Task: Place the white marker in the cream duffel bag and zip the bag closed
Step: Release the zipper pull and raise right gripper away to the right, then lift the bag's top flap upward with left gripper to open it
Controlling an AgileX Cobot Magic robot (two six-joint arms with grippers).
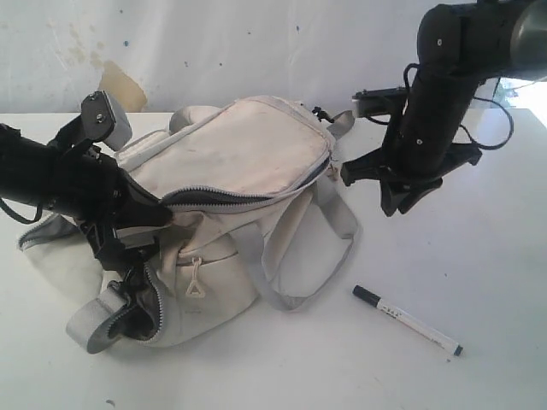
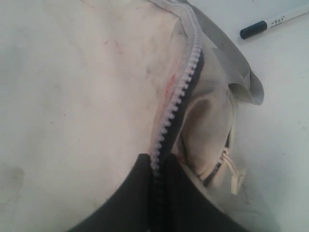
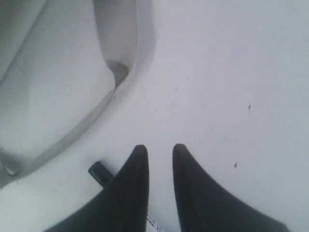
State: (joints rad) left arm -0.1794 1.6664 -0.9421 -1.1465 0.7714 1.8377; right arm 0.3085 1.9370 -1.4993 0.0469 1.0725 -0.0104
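Left side of the frame first: the left arm is lying low, coming in from the left edge with its wrist angling down toward the lower right. The left gripper is digging into the open end of the cream duffel bag. On the wrist cam its black fingers are looking pinched together on the zipper edge, with the teeth running right in between them. So it's clamping the bag's opening there.

The bag itself is slumping in the centre-left of the frame. Its main zip is gaping along the front, and a strap is looping out toward the middle of the white table.

Moving right, the right arm is dropping in from the upper right corner and bending down. The right gripper is hanging over the table just right of the bag, fingers spread apart with nothing between them.

The white marker is lying flat on the table in the lower right, on a diagonal with its black cap pointing toward the bag. It's apart from the strap and nothing is touching it. There's bare tabletop all around it, out to the right and bottom edges of the frame.
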